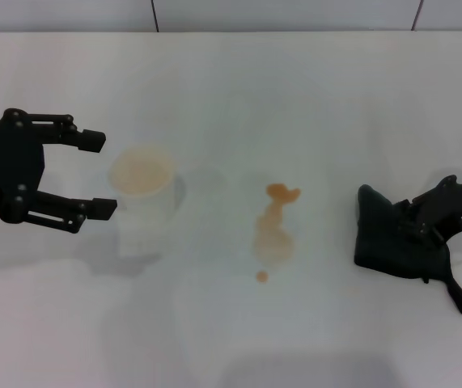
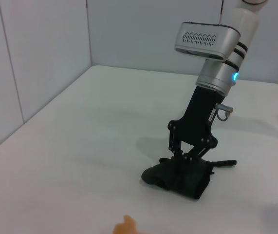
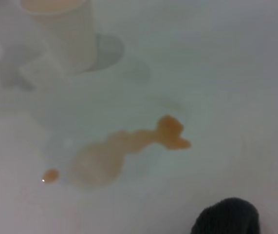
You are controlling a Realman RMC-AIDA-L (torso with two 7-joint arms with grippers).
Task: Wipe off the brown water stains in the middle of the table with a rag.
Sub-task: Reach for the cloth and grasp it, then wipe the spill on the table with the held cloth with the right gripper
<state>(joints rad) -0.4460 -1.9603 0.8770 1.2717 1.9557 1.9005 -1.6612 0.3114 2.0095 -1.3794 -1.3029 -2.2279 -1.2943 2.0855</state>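
Note:
The brown water stains (image 1: 275, 226) form an orange-brown chain in the middle of the white table (image 1: 239, 97), with one tiny droplet (image 1: 261, 276) at the near end. They also show in the right wrist view as stains (image 3: 124, 151). The dark rag (image 1: 388, 238) lies on the table to their right, its thin tail toward the front. My right gripper (image 1: 406, 222) comes down onto the rag (image 2: 180, 179) and is closing on it, as the left wrist view shows for that gripper (image 2: 190, 161). My left gripper (image 1: 99, 174) hangs open at the far left.
A white cup (image 1: 143, 202) with a tan-tinted rim stands just right of the left gripper's fingertips and left of the stains. A wall runs along the table's far edge. The cup (image 3: 61, 34) also shows in the right wrist view.

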